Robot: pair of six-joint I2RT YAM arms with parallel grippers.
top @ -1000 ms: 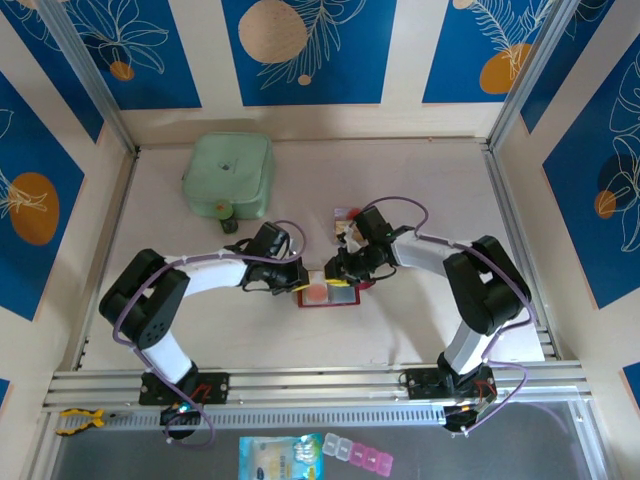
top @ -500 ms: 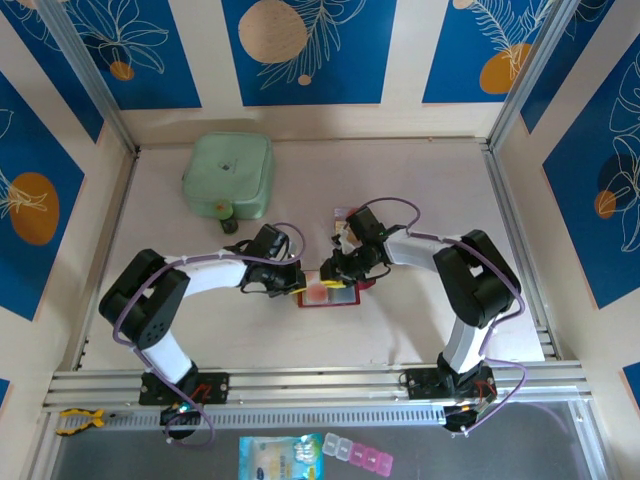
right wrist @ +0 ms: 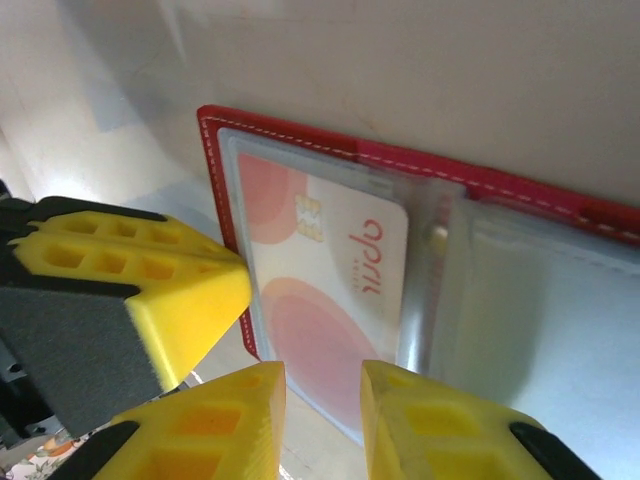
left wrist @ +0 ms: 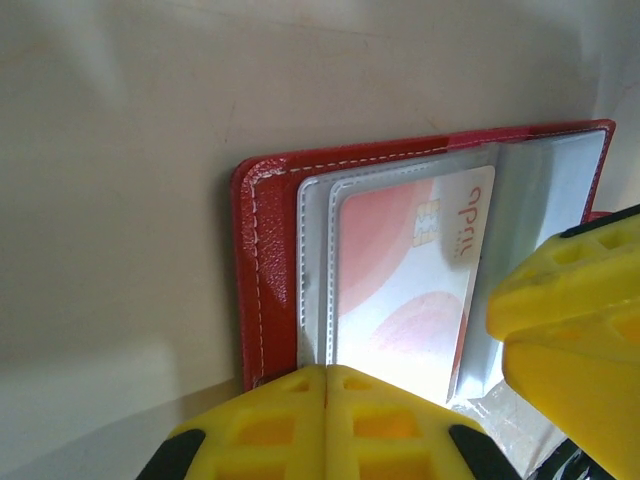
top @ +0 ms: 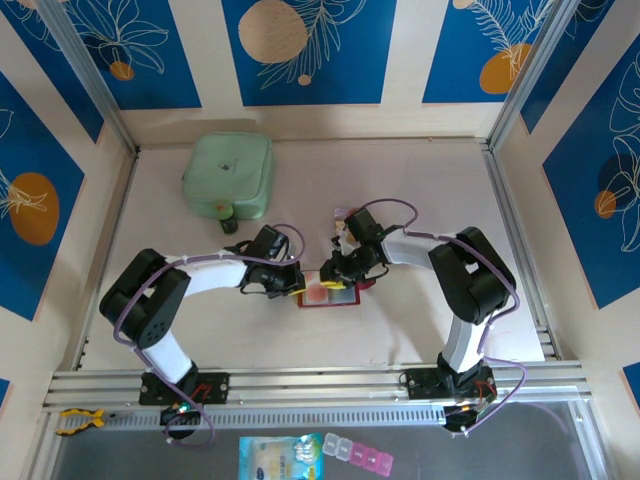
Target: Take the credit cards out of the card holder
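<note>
The red card holder point(top: 330, 296) lies open on the table between my two grippers. A pale credit card with red spots point(left wrist: 405, 270) sits in its clear inner pocket point(right wrist: 330, 270). My left gripper point(left wrist: 327, 378) is shut, its tips pressed onto the holder's left edge point(top: 298, 288). My right gripper point(right wrist: 322, 385) is open by a narrow gap and hovers right at the near edge of the card and pocket. Nothing is held between its fingers. In the top view it hangs over the holder's back edge point(top: 327, 272).
A mint-green case point(top: 230, 177) lies at the back left. A small patterned flat piece point(top: 345, 214) lies just behind the right gripper. Aluminium rails point(top: 300, 385) run along the near edge of the table, and side walls stand close by.
The right arm has shifted slightly left, bringing its gripper closer over the holder. The left arm and the holder have not moved.
</note>
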